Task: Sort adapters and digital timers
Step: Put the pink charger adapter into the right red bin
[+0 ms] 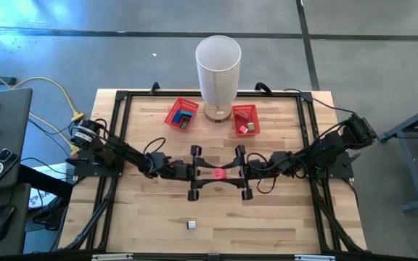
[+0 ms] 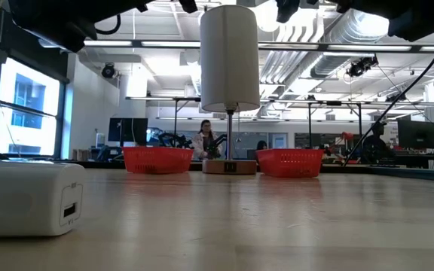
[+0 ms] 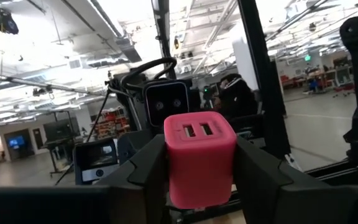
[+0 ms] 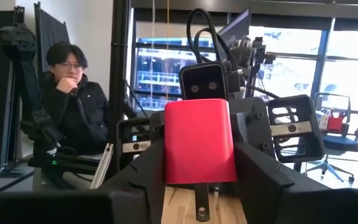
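Bright, even overhead light; ceiling fixtures (image 3: 73,18) flare white above the left gripper (image 3: 201,186). Behind the right gripper (image 4: 197,186), windows (image 4: 160,68) wash out with daylight. The white adapter (image 2: 29,197) nearest the low camera is soft-focused; shadows on the table (image 1: 281,210) are faint.

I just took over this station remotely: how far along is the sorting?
Looks partly done: the left red basket and the right red basket each hold items. In hand: a pink adapter sits mid-table between the left gripper and the right gripper, both sets of fingers against it, apparently a handover. Left: binning that adapter, then the white adapter lying alone near the table's front edge.
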### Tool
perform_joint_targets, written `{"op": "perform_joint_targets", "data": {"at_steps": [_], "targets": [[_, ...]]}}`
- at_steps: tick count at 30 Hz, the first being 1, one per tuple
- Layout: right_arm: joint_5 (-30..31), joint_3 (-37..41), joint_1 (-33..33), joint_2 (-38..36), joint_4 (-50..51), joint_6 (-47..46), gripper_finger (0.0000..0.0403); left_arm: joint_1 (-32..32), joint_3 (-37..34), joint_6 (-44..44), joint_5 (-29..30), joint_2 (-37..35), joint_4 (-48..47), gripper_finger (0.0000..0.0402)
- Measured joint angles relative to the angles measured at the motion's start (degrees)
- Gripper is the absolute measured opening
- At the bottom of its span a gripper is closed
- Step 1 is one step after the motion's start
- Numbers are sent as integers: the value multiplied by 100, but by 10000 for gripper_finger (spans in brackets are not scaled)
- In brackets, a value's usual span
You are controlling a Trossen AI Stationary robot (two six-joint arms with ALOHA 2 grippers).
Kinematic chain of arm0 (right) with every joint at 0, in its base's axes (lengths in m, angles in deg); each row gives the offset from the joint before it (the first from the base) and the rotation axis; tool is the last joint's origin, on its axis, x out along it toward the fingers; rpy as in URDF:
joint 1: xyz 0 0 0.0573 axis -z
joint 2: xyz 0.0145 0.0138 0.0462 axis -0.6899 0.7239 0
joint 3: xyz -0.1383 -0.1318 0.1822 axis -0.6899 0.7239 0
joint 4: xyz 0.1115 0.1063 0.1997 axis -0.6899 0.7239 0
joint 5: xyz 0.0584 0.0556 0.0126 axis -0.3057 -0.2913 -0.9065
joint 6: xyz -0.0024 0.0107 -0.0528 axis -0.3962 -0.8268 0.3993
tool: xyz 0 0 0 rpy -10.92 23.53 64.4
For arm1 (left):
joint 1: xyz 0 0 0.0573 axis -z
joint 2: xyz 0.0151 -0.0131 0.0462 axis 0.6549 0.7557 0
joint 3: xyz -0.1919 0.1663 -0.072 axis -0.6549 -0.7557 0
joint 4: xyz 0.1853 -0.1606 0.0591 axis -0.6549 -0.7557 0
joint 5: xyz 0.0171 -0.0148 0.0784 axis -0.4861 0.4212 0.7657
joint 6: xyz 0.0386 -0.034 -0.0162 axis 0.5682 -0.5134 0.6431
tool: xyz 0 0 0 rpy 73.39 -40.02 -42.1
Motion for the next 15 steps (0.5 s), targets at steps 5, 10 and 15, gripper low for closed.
{"op": "perform_joint_targets", "data": {"at_steps": [5,10,15], "targets": [[248,0,-120,4,93,1,243,83,-4,-44,80,11,-46,139],[914,0,-333,4,264,226,315,78,-4,-392,116,11,-126,139],[1835,0,-725,28,641,521,343,70,6,-996,85,-163,-1045,137]]}}
